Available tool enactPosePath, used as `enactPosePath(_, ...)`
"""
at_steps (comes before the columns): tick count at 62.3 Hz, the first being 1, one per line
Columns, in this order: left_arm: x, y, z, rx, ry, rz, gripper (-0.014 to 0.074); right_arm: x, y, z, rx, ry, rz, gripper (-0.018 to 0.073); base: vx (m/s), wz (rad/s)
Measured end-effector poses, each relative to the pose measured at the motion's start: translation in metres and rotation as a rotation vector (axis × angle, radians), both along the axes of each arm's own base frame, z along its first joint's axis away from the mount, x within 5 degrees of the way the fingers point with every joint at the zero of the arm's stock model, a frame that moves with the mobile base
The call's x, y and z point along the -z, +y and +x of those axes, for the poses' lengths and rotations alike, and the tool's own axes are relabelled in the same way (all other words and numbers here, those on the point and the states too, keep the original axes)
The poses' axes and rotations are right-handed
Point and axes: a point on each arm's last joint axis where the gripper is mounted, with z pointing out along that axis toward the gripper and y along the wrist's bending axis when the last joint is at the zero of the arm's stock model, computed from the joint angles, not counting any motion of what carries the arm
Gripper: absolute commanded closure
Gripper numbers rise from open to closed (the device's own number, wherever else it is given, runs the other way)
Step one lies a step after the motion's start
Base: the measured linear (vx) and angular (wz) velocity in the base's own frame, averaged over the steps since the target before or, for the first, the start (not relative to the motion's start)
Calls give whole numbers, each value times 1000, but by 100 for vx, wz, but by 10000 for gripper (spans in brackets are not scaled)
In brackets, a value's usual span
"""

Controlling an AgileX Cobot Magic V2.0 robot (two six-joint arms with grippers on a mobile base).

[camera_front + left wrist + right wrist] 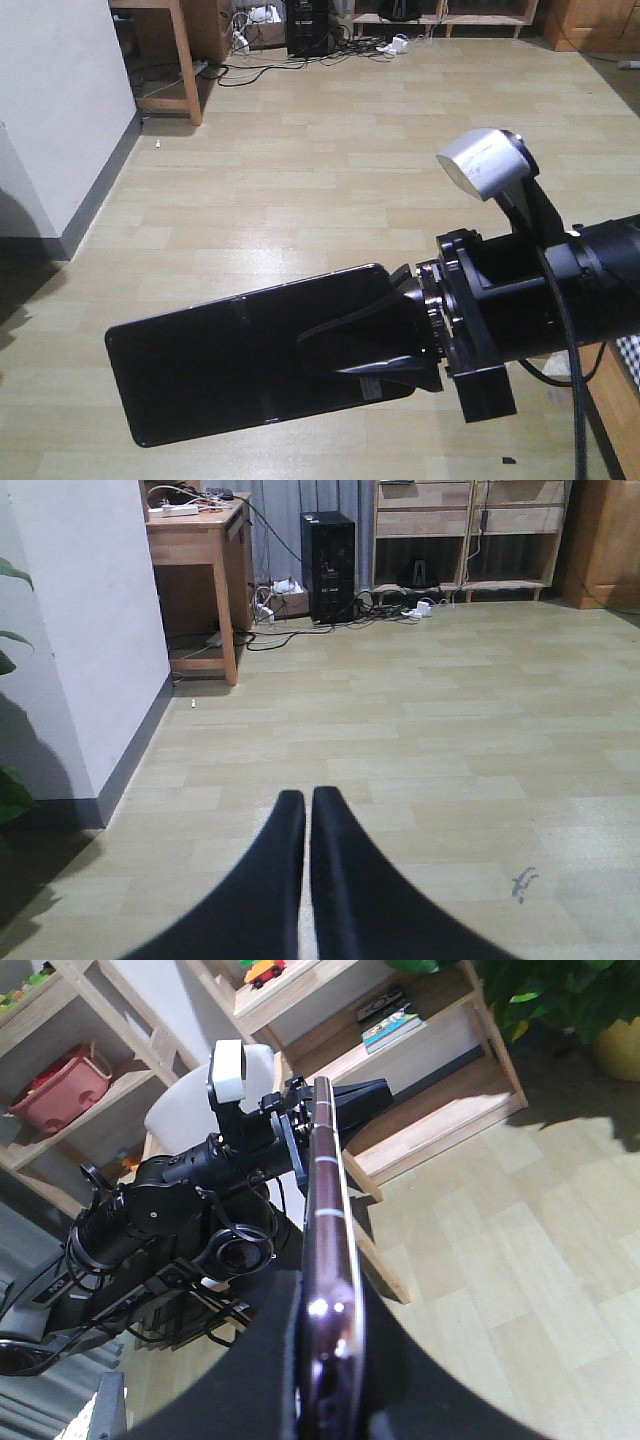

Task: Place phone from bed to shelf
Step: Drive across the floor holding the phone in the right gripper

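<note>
Phone [200,370], clamped at one end by the closed right gripper [325,350] at lower centre, overhangs the floor [300,180] unsupported; leverage or a jolt may slip it free.

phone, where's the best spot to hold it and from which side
Its short end, as the right hand holds it: pinch the two flat faces, coming in lengthwise from the robot's right. The phone is a thin, wide slab held tilted, so only its thickness fits between the fingers.
</note>
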Motion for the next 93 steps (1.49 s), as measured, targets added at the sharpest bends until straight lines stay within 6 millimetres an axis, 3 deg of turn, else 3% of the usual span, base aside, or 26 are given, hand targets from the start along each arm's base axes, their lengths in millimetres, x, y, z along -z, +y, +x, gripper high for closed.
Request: enactPosePath(93, 0, 0, 0, 0, 0, 0, 596, 0, 0, 0, 0, 0, 0, 561, 22, -1)
